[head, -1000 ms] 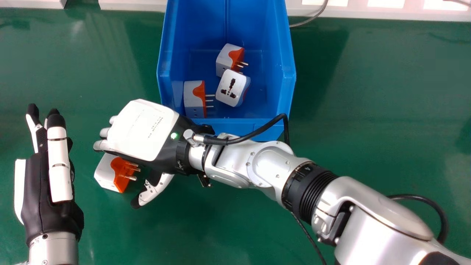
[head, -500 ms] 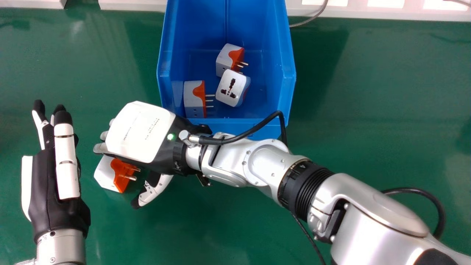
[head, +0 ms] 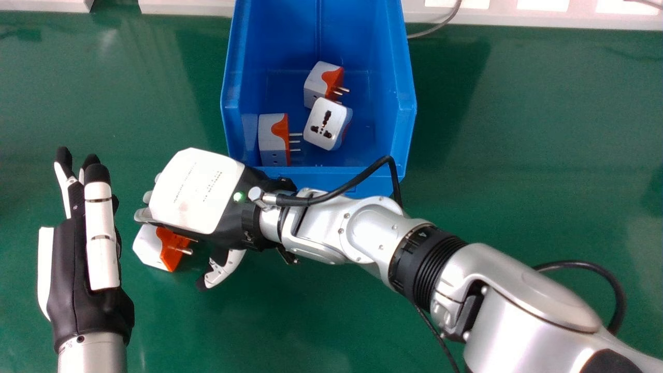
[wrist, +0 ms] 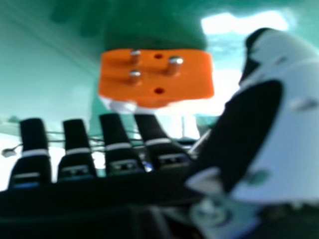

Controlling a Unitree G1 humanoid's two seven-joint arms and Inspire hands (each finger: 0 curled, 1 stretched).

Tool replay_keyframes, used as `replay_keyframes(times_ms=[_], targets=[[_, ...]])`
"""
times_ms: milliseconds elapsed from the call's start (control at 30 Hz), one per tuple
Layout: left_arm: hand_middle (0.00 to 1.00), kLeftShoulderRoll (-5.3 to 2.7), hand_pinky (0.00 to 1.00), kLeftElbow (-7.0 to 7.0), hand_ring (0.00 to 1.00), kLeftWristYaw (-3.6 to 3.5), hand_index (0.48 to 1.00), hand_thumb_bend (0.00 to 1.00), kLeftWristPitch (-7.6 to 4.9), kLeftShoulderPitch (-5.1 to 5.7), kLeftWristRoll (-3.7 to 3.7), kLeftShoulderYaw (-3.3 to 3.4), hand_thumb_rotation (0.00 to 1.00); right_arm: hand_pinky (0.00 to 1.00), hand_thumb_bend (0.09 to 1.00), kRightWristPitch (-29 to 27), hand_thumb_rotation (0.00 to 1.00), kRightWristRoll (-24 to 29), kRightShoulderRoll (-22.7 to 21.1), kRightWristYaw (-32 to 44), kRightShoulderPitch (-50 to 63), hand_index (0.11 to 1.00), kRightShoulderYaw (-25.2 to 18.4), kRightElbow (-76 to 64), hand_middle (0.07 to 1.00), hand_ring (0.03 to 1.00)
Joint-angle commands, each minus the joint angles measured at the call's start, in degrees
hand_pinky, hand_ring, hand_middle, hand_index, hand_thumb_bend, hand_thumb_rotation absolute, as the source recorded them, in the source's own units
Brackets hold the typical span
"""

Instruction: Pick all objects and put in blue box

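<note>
My right hand [head: 194,191] is open in the head view, palm down over the table left of the blue box's [head: 331,178] near edge. Partly under its fingers lies a white and orange plug adapter [head: 150,246], pins toward the thumb. The right hand view shows the adapter's orange pin face [wrist: 187,82] between the thumb and fingers of the right hand [wrist: 249,134], not gripped. Inside the box lie three more adapters: one at its left [head: 272,137], one in the middle [head: 323,124] and one behind that [head: 317,85]. My left hand [head: 67,280] is open, fingers straight, at the far left.
The right forearm [head: 373,228] crosses in front of the box, with a black cable looping above its wrist. Green tabletop [head: 528,134] extends right of the box. White panels [head: 186,6] and a grey cable [head: 437,26] run along the back edge.
The left hand has moved right, closer to the adapter. The right hand has shifted slightly toward the view's bottom, its thumb a little to the right. The adapters have stayed put.
</note>
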Motion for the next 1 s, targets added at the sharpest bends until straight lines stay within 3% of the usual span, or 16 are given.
replay_keyframes(times_ms=[0,167,300,400,500,567,633,767,833,967], targets=[[1.00,-0.40,1.00,-1.71,1.00,0.12,1.000,0.42,-1.81,0.79,1.15,-0.56,1.00,0.79,0.413,-0.4,0.37,0.1,0.9,-0.4,-2.1,0.853,0.0,-0.1,0.871,0.867],[1.00,-0.84,1.00,-2.29,1.00,0.31,1.000,0.42,-2.31,1.61,1.63,-0.93,1.00,0.78,0.383,-0.2,0.45,0.5,1.4,-0.6,-2.0,0.849,-0.1,0.1,0.867,0.861],[1.00,-1.19,1.00,-3.37,1.00,0.60,1.000,0.42,-1.64,2.29,2.10,-1.24,1.00,0.79,0.459,0.1,0.35,0.0,1.6,0.1,-2.4,0.855,0.4,0.1,0.874,0.868],[1.00,-1.29,1.00,-3.78,1.00,0.54,1.000,0.43,-1.29,2.49,1.90,-1.35,1.00,0.77,0.453,0.0,0.36,-0.1,1.7,-0.6,-2.5,0.844,0.5,0.4,0.865,0.856],[1.00,-1.31,1.00,-3.87,1.00,0.68,1.000,0.42,-1.31,2.56,2.32,-1.51,1.00,0.78,0.446,-0.2,0.37,0.5,2.0,0.2,-2.5,0.846,-0.1,0.6,0.868,0.861],[1.00,-1.31,1.00,-3.79,1.00,0.56,1.000,0.41,-1.40,2.52,2.19,-1.56,1.00,0.77,0.440,-0.3,0.38,0.3,1.9,-0.2,-2.6,0.842,0.0,0.7,0.866,0.857],[1.00,-1.15,1.00,-3.76,1.00,0.38,1.000,0.41,-1.43,2.56,2.05,-1.60,1.00,0.76,0.463,-0.2,0.32,0.2,2.0,-0.7,-2.6,0.835,0.1,0.9,0.861,0.850],[1.00,-1.25,1.00,-3.99,1.00,0.51,1.000,0.41,-1.48,2.84,2.30,-1.81,1.00,0.74,0.442,0.6,0.36,0.0,2.3,-1.5,-2.6,0.820,0.2,1.3,0.844,0.832],[1.00,-1.40,1.00,-4.31,1.00,0.73,1.000,0.42,-1.46,3.03,2.70,-2.08,1.00,0.69,0.436,1.8,0.37,-0.3,2.8,-3.1,-2.2,0.757,0.2,1.8,0.783,0.766],[1.00,-1.78,1.00,-5.05,1.00,1.18,1.000,0.42,-1.26,3.49,3.36,-2.69,1.00,0.31,0.510,1.9,0.06,1.6,3.4,-4.0,-1.4,0.552,-1.5,2.9,0.486,0.394]])
